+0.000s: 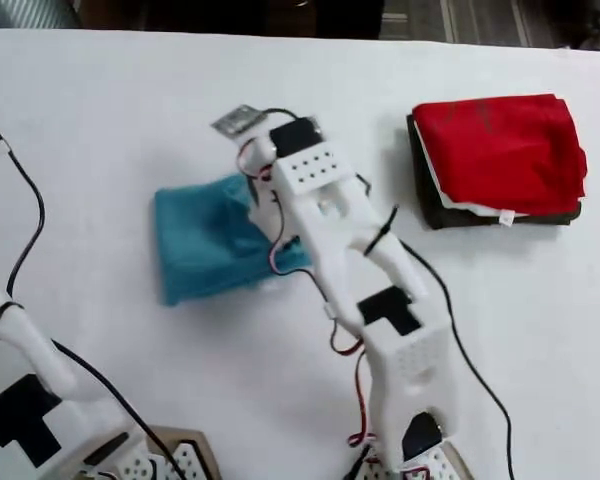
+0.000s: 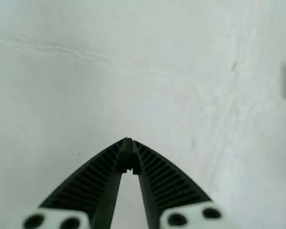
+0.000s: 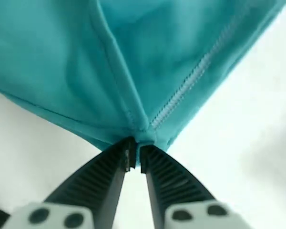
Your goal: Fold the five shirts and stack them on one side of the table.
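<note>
- High view: a white table [image 1: 100, 110] carries a folded teal shirt [image 1: 205, 245], lying left of centre.
- The right arm [image 1: 350, 240] stretches from the near edge toward the far side. Its wrist end hangs over the right edge of the teal shirt and covers that part of the cloth.
- At the far right sits a stack [image 1: 495, 160] of folded shirts, well apart from the teal one. A red shirt [image 1: 500, 140] is on top, a thin white layer [image 1: 450, 203] shows under it at the near edge, and a black shirt [image 1: 425, 212] lies at the bottom.
- The left arm [image 1: 25, 350] stands at the near left corner, apart from all the cloth, with a black cable [image 1: 30, 215] looping beside it.
- Left wrist view: the left gripper [image 2: 127, 145] is clenched, its two ribbed black fingers [image 2: 95, 181] meeting at the tips with nothing between them. It hangs over bare white table [image 2: 133, 62], where a faint crease runs across the surface.
- Right wrist view: the right gripper [image 3: 135, 145] is clamped on the teal shirt [image 3: 133, 57], pinching a bunched point of fabric where a stitched hem and a fold line come together.
- The cloth fans out from the tips in taut folds, and white table [image 3: 248, 119] shows on both sides of it.
</note>
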